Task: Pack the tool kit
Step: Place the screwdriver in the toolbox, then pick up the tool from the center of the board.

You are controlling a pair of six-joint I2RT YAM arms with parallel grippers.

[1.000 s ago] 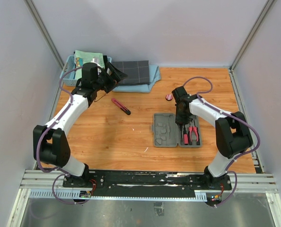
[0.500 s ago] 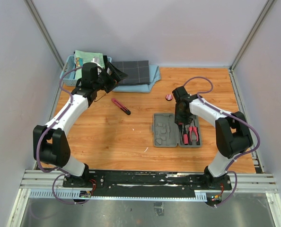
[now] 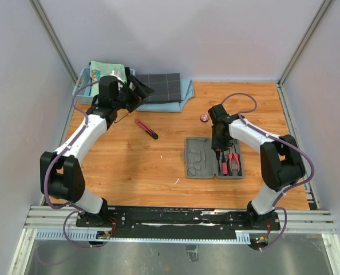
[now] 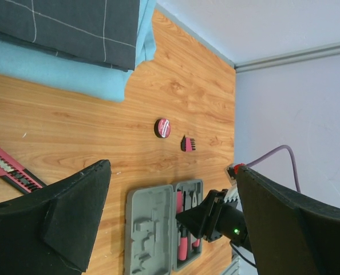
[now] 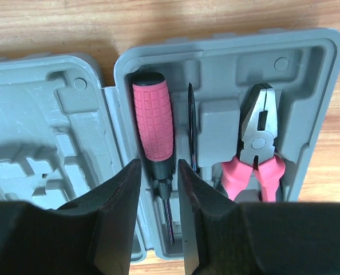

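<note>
Wooden table point(image 3: 130, 166): grey case point(image 3: 198, 157) lying open, pliers point(image 3: 234, 162) and screwdriver point(image 3: 224, 166) in its right half, right gripper point(image 3: 218, 144) low over them. Loose: knife point(image 3: 146, 128) left of centre, round tape point(image 3: 204, 118) beyond the case. Back edge: checked cloth point(image 3: 163, 86), blue basket point(image 3: 81, 89), left gripper point(image 3: 138, 91) above the cloth's left end.

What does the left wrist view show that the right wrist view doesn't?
Left wrist only: the knife, round tape, a small pink piece and the checked cloth, all outside the case. Right wrist only: close detail, the right gripper straddles the neck of the screwdriver, pliers seated in their slot. Both: the open case, pink tools inside, right gripper over it.
</note>
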